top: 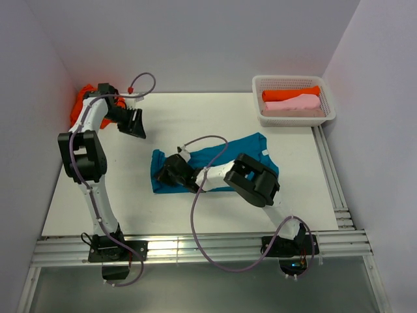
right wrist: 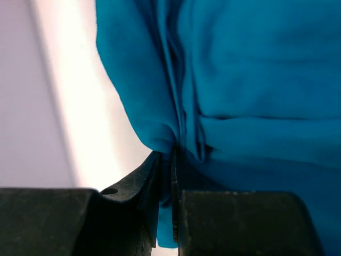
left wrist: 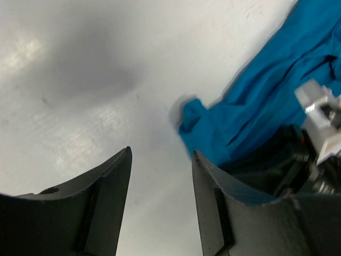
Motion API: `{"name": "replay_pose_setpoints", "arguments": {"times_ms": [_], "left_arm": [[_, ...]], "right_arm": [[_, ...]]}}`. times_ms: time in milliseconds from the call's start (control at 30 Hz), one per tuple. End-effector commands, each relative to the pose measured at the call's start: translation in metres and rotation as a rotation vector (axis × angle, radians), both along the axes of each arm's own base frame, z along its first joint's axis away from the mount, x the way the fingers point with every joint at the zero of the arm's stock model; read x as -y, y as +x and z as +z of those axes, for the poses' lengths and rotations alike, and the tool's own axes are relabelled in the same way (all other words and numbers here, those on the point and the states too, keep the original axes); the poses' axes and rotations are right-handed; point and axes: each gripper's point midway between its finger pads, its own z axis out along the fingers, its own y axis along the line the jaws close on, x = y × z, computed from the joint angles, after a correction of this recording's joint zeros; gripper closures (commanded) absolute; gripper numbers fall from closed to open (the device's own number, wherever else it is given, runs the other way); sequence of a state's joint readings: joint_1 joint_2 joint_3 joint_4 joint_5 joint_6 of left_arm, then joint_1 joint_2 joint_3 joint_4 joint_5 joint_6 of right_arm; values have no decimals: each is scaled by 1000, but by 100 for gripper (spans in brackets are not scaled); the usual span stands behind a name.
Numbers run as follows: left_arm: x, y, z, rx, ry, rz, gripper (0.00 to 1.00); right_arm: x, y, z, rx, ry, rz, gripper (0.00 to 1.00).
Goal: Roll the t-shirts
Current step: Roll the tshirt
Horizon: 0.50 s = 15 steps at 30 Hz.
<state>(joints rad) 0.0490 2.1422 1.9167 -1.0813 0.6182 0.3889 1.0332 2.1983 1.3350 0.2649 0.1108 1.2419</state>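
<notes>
A teal-blue t-shirt (top: 218, 158) lies partly folded in the middle of the table. It also shows in the left wrist view (left wrist: 266, 101) and fills the right wrist view (right wrist: 240, 80). My right gripper (top: 164, 173) is at the shirt's left end, shut on a fold of its fabric (right wrist: 166, 160). My left gripper (top: 135, 124) is open and empty above the bare table, up and left of the shirt (left wrist: 161, 176). An orange-red t-shirt (top: 81, 104) is bunched at the far left, behind the left arm. Two rolled shirts, orange-red (top: 290, 93) and pale pink (top: 293, 104), lie in the basket.
A white plastic mesh basket (top: 329, 114) stands at the back right. White walls close in the left, back and right. A metal rail (top: 195, 251) runs along the near edge, another along the right edge (top: 332, 176). Purple cables loop over both arms.
</notes>
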Motion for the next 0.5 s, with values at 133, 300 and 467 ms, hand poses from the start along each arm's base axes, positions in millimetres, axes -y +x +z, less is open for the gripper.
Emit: {"name": "replay_pose_setpoints", "arguments": {"times_ms": [133, 300, 467], "left_arm": [[8, -56, -27, -112, -136, -61, 45], [22, -83, -48, -183, -227, -79, 46], [32, -91, -50, -183, -299, -69, 46]], "right_arm": [[-4, -19, 8, -99, 305, -21, 91], [5, -20, 0, -133, 338, -53, 91], [7, -21, -4, -151, 349, -67, 91]]}}
